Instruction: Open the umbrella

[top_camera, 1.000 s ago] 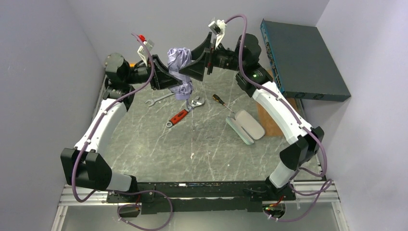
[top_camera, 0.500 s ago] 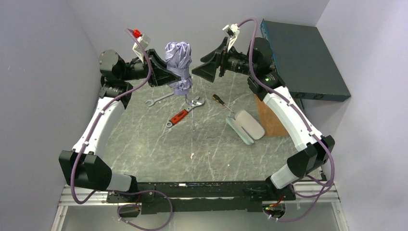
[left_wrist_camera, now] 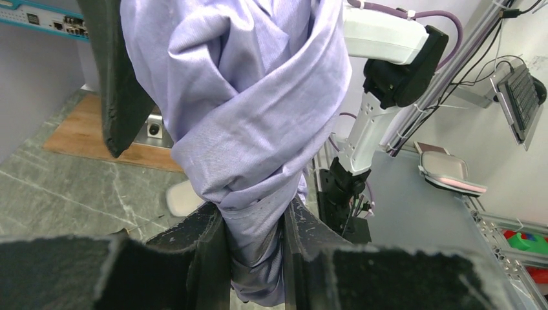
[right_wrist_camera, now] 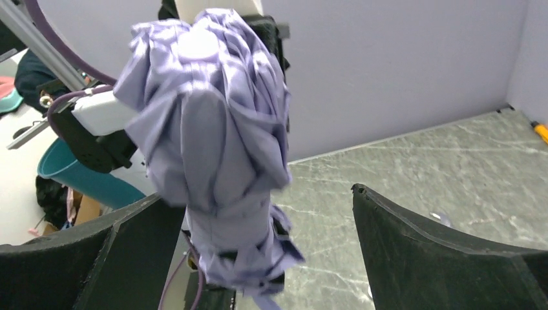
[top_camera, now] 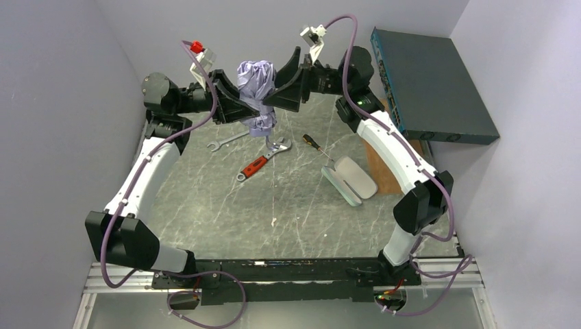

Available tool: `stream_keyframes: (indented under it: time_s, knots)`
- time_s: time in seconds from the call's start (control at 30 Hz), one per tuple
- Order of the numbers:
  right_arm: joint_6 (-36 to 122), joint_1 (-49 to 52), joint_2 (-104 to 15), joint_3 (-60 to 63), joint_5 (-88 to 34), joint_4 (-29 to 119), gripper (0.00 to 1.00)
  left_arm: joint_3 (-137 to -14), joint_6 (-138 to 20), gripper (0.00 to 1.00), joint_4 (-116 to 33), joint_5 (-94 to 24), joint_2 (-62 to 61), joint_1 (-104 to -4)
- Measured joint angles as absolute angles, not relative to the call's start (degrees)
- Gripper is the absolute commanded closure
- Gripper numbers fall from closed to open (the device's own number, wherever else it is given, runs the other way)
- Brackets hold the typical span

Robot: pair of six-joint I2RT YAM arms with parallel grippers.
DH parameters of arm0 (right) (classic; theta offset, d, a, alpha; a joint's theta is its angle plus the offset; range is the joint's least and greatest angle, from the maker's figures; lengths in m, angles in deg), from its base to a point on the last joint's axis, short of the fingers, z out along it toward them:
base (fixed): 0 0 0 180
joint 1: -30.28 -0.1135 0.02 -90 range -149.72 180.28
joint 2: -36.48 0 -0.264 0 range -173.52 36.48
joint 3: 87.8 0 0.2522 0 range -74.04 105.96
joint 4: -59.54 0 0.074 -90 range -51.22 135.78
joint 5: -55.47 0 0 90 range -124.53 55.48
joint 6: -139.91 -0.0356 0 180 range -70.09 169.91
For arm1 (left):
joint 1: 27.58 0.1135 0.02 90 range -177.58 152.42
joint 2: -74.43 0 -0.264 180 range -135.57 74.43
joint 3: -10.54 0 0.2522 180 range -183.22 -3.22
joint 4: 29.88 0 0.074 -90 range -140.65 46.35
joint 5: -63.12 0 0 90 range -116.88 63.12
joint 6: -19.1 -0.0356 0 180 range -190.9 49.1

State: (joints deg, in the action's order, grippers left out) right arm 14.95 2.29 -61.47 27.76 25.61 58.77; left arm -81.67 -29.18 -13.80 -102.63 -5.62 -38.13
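Note:
The umbrella (top_camera: pixel 255 86) is folded, a lavender fabric bundle held upright above the table's back edge. My left gripper (top_camera: pixel 248 113) is shut on its lower part; in the left wrist view the umbrella (left_wrist_camera: pixel 252 97) rises from between the closed fingers of this gripper (left_wrist_camera: pixel 255 242). My right gripper (top_camera: pixel 282 81) is open, its jaws either side of the umbrella's upper part. In the right wrist view the umbrella (right_wrist_camera: pixel 207 142) stands between the spread fingers of the gripper (right_wrist_camera: pixel 268 252), close to the left finger (right_wrist_camera: pixel 97 258). The handle and shaft are hidden.
On the marble table (top_camera: pixel 274 212) lie a silver wrench (top_camera: pixel 226 142), a red-handled adjustable wrench (top_camera: pixel 259 160), a screwdriver (top_camera: pixel 316 146) and a mint-green oval case (top_camera: pixel 351 178). A wooden block (top_camera: pixel 385 171) and a dark blue-grey box (top_camera: pixel 431 82) sit at the right back.
The left gripper kept the umbrella upright. The right gripper drew back to the right, then came back with open jaws around the umbrella's top.

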Motion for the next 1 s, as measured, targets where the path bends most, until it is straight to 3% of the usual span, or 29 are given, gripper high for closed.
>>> stream_keyframes:
  time_s: [0.23,0.37,0.4,0.43,0.5,0.57,0.63,0.83,0.93,1.0]
  knots:
    - [12.8,-1.0,-64.9,32.2,27.9,61.9,0.03,-81.7,-27.5,1.00,-12.8,-103.7,-6.1,-40.2]
    - [12.3,-1.1,-65.3,32.6,28.4,62.8,0.39,-81.7,-26.2,1.00,-11.7,-103.6,-6.6,-40.2]
    - [12.3,-1.1,-65.3,32.6,28.6,62.8,0.49,-81.7,-26.3,0.95,-11.8,-103.4,-6.9,-40.2]
    - [12.4,-1.2,-65.3,32.6,28.6,62.8,0.65,-81.7,-26.5,0.82,-12.1,-103.1,-7.2,-40.2]
    - [12.5,-1.2,-65.3,32.6,28.5,62.7,0.97,-82.0,-27.2,0.45,-13.5,-102.9,-7.8,-40.2]
    - [12.0,-0.8,-65.4,32.6,28.1,62.2,1.00,-82.3,-29.4,0.25,-15.9,-102.1,-7.9,-40.1]
    - [10.6,-0.2,-65.5,32.6,26.9,61.9,1.00,-82.1,-31.6,0.20,-18.7,-100.5,-7.2,-39.9]
    - [3.6,4.3,-65.6,32.3,19.2,62.3,1.00,-73.7,-37.5,0.20,-24.7,-97.8,0.9,-34.7]
    - [1.5,6.4,-65.5,32.4,11.7,59.3,1.00,-72.8,-48.2,0.19,-33.5,-92.9,5.0,-33.8]
    - [-1.3,7.1,-65.4,32.1,6.2,56.1,1.00,-71.8,-55.6,0.24,-37.4,-88.1,8.1,-35.1]
